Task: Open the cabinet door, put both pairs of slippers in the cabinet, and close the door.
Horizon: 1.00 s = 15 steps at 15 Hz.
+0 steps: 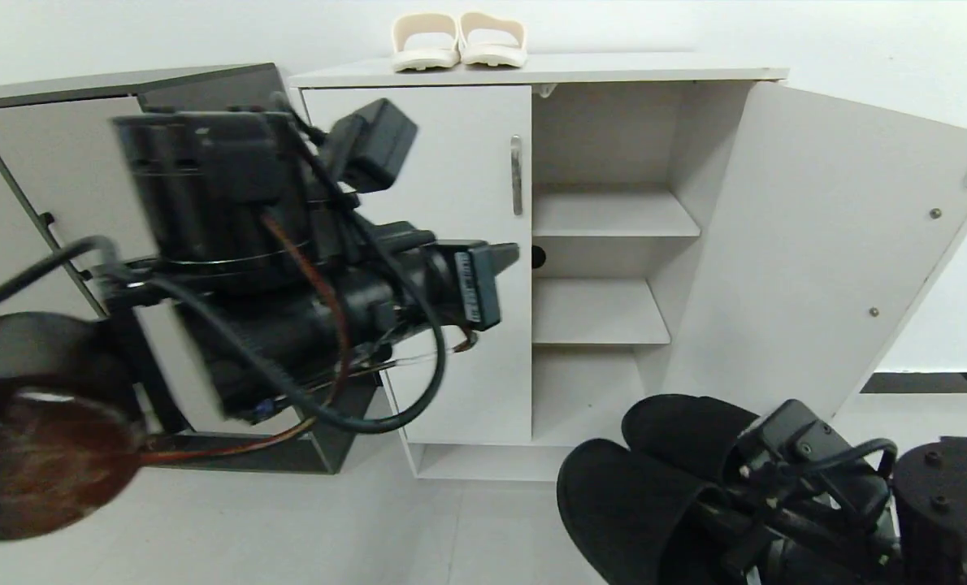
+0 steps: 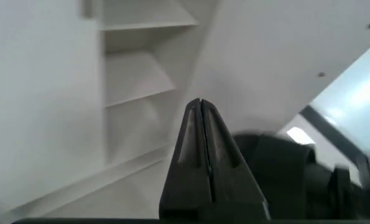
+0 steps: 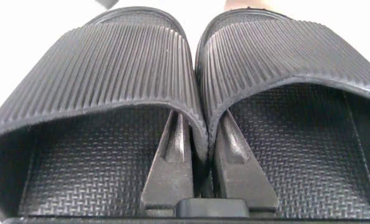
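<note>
The white cabinet [image 1: 613,215] stands with its right door [image 1: 825,244] swung open, baring three shelves; its left door [image 1: 459,244] is closed. A cream pair of slippers [image 1: 459,41] rests on the cabinet top. The black pair of slippers [image 1: 654,479] hangs low in front of the open compartment, my right gripper [image 3: 200,168] shut on the two inner straps [image 3: 197,93], one finger inside each slipper. My left gripper [image 2: 201,134] is shut on nothing, raised in front of the closed left door, pointing toward the open shelves [image 2: 135,74].
A grey-framed cabinet [image 1: 53,146] stands to the left of the white one. Pale floor [image 1: 288,528] lies in front. The open door juts out on the right beside the black slippers.
</note>
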Tool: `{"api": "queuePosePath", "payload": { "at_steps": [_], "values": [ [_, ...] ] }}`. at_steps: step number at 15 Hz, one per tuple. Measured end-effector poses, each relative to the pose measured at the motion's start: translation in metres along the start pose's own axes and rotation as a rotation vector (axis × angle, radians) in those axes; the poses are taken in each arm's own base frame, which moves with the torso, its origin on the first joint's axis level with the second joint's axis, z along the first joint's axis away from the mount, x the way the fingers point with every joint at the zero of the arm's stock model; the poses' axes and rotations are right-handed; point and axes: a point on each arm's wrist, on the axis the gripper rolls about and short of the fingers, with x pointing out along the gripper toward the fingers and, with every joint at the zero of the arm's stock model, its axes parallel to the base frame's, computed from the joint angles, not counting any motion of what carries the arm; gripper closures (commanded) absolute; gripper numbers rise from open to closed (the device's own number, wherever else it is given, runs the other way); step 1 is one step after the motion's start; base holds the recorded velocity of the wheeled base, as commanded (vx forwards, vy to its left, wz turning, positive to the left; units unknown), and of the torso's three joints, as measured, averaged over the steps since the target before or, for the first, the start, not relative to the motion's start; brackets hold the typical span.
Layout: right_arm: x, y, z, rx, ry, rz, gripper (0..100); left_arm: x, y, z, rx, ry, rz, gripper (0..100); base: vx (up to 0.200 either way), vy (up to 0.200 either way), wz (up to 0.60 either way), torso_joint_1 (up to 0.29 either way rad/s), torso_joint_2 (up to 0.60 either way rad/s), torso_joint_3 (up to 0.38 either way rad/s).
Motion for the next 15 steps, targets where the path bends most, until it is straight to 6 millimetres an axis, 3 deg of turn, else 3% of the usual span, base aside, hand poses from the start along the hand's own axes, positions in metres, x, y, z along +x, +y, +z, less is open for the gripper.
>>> {"api": "queuePosePath", "payload": {
  "at_steps": [3, 5, 7, 9, 11, 12, 15],
  "values": [
    [0.033, -0.006, 0.015, 0.141, -0.067, -0.209, 100, -0.090, 0.019, 0.011, 0.037, -0.034, 0.206, 100, 0.000, 0.000, 0.00, 0.000, 0.00, 0.000],
    [0.047, -0.009, 0.012, 0.146, -0.044, -0.250, 100, -0.166, 0.033, 0.006, 0.049, -0.050, 0.375, 100, 0.000, 0.000, 0.00, 0.000, 0.00, 0.000],
    [0.055, -0.007, 0.007, 0.134, -0.019, -0.259, 100, -0.237, 0.035, -0.024, 0.055, -0.061, 0.558, 100, 0.000, 0.000, 0.00, 0.000, 0.00, 0.000],
    [0.058, -0.006, 0.005, 0.127, -0.008, -0.260, 100, -0.284, 0.028, -0.074, 0.058, -0.072, 0.729, 100, 0.000, 0.000, 0.00, 0.000, 0.00, 0.000],
    [0.060, -0.005, 0.003, 0.123, 0.000, -0.259, 100, -0.300, 0.026, -0.137, 0.053, -0.025, 0.813, 100, 0.000, 0.000, 0.00, 0.000, 0.00, 0.000],
    [0.060, -0.006, 0.002, 0.123, 0.002, -0.262, 100, -0.300, 0.026, -0.159, 0.055, -0.026, 0.784, 100, 0.000, 0.000, 0.00, 0.000, 0.00, 0.000],
    [0.060, -0.004, 0.000, 0.117, 0.011, -0.258, 100, -0.294, 0.027, -0.187, 0.121, -0.074, 0.586, 100, 0.000, 0.000, 0.00, 0.000, 0.00, 0.000]
  ]
}}
